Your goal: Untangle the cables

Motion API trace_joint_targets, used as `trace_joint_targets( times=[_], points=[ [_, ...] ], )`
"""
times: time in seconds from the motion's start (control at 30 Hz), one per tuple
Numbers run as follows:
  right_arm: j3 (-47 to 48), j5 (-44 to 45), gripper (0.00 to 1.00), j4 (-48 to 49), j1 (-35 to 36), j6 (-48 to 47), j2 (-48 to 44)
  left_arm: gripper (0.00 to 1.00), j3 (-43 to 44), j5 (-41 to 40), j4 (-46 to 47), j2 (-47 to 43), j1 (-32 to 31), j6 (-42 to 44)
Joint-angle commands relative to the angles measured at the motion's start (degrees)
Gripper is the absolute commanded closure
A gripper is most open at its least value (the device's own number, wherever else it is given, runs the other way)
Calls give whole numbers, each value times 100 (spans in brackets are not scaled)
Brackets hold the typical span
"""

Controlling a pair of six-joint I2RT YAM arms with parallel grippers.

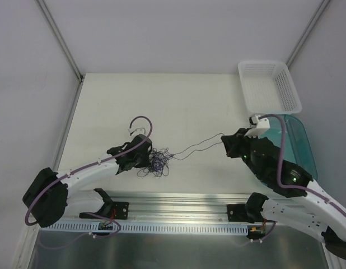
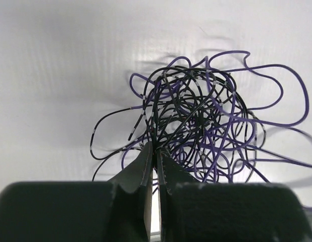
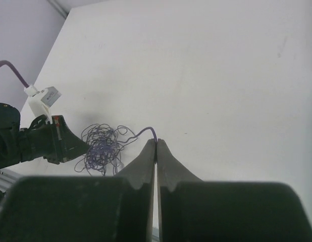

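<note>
Both pincers are pressed together on wire. The left gripper (image 2: 155,147) clamps strands at the left side of the cables (image 2: 196,121), and the right gripper (image 3: 156,142) clamps one purple strand (image 3: 146,132) leading from that bunch. This looks like the pulling-apart step. The next move calls for a slow draw toward the right edge of the tabletop (image 1: 190,95) while the left anchors. The bunch lies toward the near edge, left of middle.

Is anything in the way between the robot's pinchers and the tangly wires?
No, nothing visible. The left gripper pinches the cables at the wad, and the right gripper pinches one strand stretched out from it.
</note>
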Motion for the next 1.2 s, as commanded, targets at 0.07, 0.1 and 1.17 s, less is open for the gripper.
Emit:
trace_joint_targets(
  times=[0.07,0.1,1.17],
  points=[
    [507,915,99,-1381,-13,-276,-867,100,313,-509,-433,-58,397,330],
    [568,951,99,-1547,-5,-276,-930,100,331,-526,-451,-58,477,356],
    [2818,1820,99,-1831,-5,-1988,-44,82,331,939,-636,-541,1690,927]
  ],
)
